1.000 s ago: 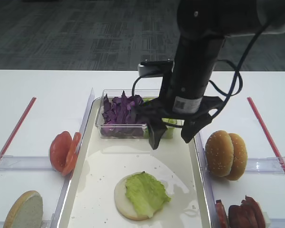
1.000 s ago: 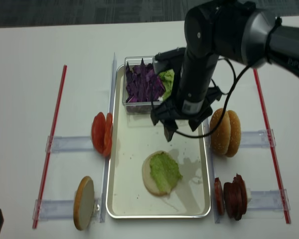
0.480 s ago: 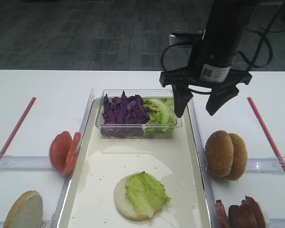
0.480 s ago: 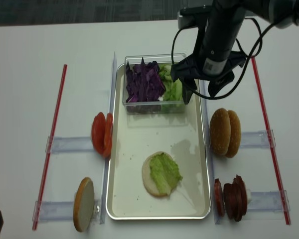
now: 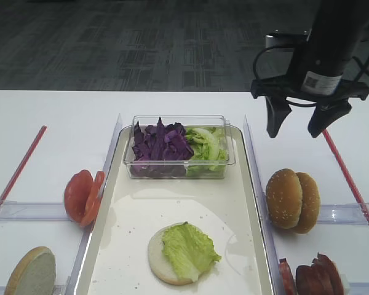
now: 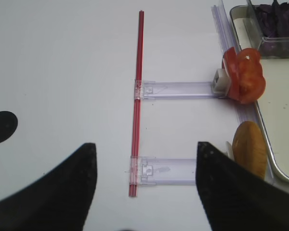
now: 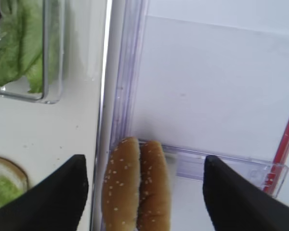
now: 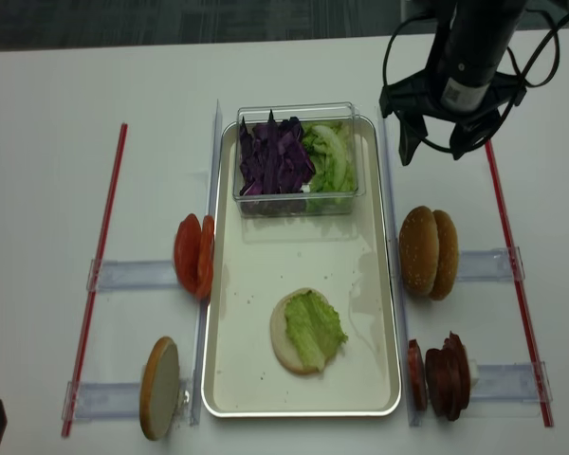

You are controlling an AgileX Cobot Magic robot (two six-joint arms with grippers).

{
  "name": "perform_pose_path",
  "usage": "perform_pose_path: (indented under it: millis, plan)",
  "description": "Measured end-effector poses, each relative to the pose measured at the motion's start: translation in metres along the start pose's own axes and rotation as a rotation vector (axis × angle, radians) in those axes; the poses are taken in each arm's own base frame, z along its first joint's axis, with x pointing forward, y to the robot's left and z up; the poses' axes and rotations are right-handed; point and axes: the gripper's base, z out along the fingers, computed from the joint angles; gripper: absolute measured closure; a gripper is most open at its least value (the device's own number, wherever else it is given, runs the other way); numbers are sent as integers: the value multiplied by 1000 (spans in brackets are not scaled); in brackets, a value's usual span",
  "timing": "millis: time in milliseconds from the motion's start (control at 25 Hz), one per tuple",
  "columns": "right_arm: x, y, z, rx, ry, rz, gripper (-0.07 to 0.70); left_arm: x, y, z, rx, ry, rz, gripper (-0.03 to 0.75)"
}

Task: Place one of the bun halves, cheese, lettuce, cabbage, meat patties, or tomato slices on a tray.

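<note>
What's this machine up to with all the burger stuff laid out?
It is building a burger on the tray. So far a bun half topped with a lettuce leaf lies there, below a clear box of purple cabbage and lettuce. The right gripper hangs open and empty above the table, just up from the sesame buns standing to the tray's right. Tomato slices wait on the left, and meat slices on the lower right.
</note>
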Motion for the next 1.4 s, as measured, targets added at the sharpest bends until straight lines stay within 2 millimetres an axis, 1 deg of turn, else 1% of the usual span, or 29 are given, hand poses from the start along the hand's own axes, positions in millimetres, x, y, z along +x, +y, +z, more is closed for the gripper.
perform_pose_path:
  millis: [40, 80, 160, 280, 320, 360, 440, 480, 520, 600, 640, 680, 720, 800, 1000, 1240, 1400]
  plan:
    - [-1, -6, -1, 1, -2, 9, 104, 0, 0, 0, 0, 0, 0, 292]
    - [-2, -17, -2, 3, -7, 35, 122, 0, 0, 0, 0, 0, 0, 292]
    - [-4, -29, -4, 6, -12, 62, 136, 0, 0, 0, 0, 0, 0, 292]
    - [-4, -39, -6, 12, -16, 81, 143, 0, 0, 0, 0, 0, 0, 292]
    - [-5, -46, -7, 21, -18, 88, 144, 0, 0, 0, 0, 0, 0, 292]
    - [-5, -58, -8, 35, -22, 106, 144, 0, 0, 0, 0, 0, 0, 292]
    - [-5, -69, -10, 47, -26, 130, 144, 0, 0, 0, 0, 0, 0, 292]
    - [-4, -74, -10, 53, -27, 140, 144, 0, 0, 0, 0, 0, -2, 292]
    - [-4, -74, -10, 53, -27, 140, 144, 0, 0, 0, 0, 0, -2, 292]
    - [-4, -86, -12, 61, -29, 168, 144, 0, 0, 0, 0, 0, -2, 292]
    - [-3, -96, -14, 65, -32, 188, 144, 0, 0, 0, 0, 0, -2, 292]
    - [-2, -101, -15, 68, -34, 200, 144, 0, 0, 0, 0, 0, -2, 292]
    - [-2, -101, -15, 68, -34, 200, 144, 0, 0, 0, 0, 0, -2, 292]
    - [-1, -112, -16, 81, -36, 220, 144, 0, 0, 0, 0, 0, -2, 292]
    - [1, -118, -17, 88, -34, 221, 144, 0, 0, 0, 0, 0, -2, 292]
    - [0, -118, -17, 86, -34, 210, 144, 0, 0, 0, 0, 0, -2, 292]
    - [11, -116, -15, 85, -12, 206, 144, 0, 0, 0, 0, 0, -2, 292]
